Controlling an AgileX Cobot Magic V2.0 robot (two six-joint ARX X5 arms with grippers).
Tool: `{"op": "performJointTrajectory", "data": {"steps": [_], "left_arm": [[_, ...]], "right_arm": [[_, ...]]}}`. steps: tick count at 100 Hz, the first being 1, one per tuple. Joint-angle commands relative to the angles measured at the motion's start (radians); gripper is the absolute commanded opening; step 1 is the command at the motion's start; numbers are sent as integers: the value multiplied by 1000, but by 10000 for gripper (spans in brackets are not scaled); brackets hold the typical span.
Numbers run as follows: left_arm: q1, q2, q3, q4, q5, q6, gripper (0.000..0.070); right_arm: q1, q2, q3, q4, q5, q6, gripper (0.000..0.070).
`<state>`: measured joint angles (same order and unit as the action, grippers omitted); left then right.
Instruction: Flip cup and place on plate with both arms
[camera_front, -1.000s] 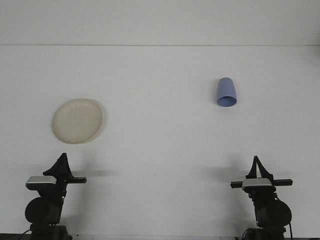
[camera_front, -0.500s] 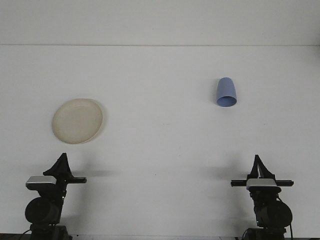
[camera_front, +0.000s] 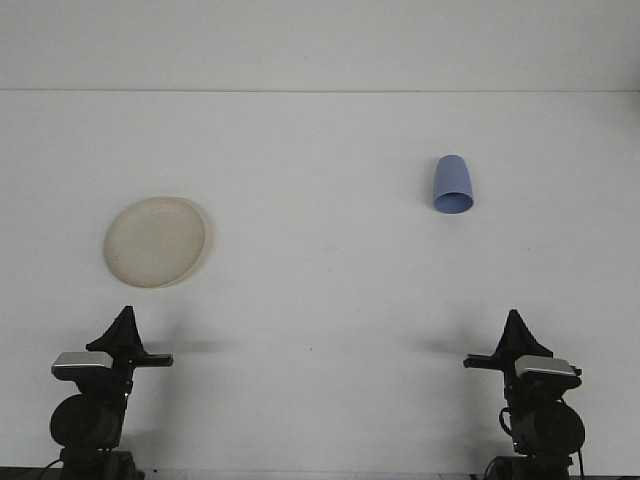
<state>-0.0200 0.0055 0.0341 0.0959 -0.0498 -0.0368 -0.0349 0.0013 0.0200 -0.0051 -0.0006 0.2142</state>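
A blue cup rests at the back right of the white table, narrow end away and wide end toward me; it lies on its side. A pale cream plate lies flat at the left with nothing on it. My left gripper sits low at the front left, just in front of the plate, fingers together in a point and holding nothing. Low at the front right, my right gripper is also shut and holds nothing. It is well short of the cup and a little to the cup's right.
The white table runs back to a far edge against a white wall. Wide bare tabletop separates plate and cup.
The right gripper's wrist has turned and drifted slightly to the right. The left arm, cup and plate have not moved.
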Motion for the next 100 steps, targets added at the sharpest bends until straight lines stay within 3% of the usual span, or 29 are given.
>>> {"op": "performJointTrajectory", "data": {"steps": [1,31,36,44,48,70,85,100], "left_arm": [[0,-1,-20,10,-2,-2,13],[0,-1,-20,10,-2,-2,13],[0,-1,-20,10,-2,-2,13],[0,-1,-20,10,-2,-2,13],[0,-1,-20,10,-2,-2,13],[0,-1,-20,10,-2,-2,13],[0,-1,-20,10,-2,-2,13],[0,-1,-20,10,-2,-2,13]], "right_arm": [[-2,6,42,-5,0,79,0],[-2,261,394,-134,0,45,14],[-2,322,458,-142,-5,6,133],[-2,416,545,-139,-29,-34,427],[-2,464,583,-138,-35,-39,489],[-2,716,695,-60,-87,-129,490],[-2,890,699,35,-90,-147,490],[-2,1082,699,122,-90,-233,491]]}}
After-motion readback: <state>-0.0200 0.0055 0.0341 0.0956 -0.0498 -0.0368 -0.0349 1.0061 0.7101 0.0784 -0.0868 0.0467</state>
